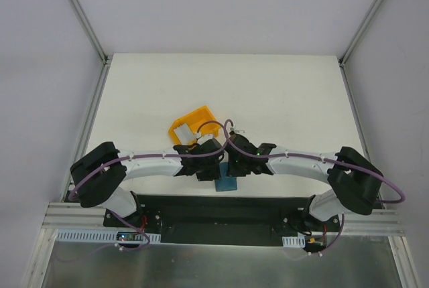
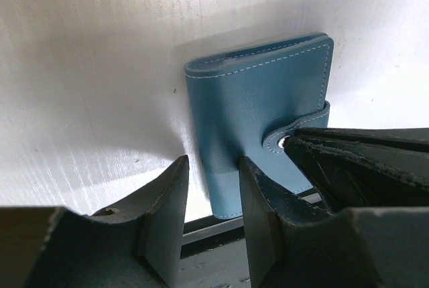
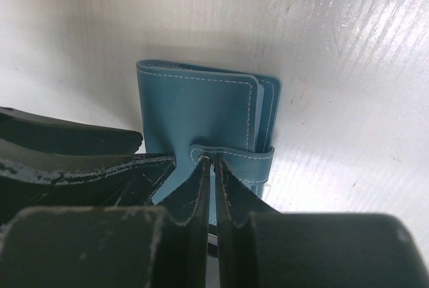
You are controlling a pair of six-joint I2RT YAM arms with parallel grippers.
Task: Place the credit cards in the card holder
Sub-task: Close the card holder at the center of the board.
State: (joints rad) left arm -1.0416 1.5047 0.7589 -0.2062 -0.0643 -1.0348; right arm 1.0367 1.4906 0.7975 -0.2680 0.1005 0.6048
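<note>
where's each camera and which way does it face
Top external: fixed above and behind the bases, looking down on the table; left arm and right arm meet over the card holder.
Left wrist: on the left arm, looking down past the open left gripper at the closed card holder; right gripper enters from the right.
Right wrist: on the right arm, looking down its nearly shut fingers at the snap tab; left gripper at left.
Shared: the card holder in all three; each wrist view catches the other gripper.
</note>
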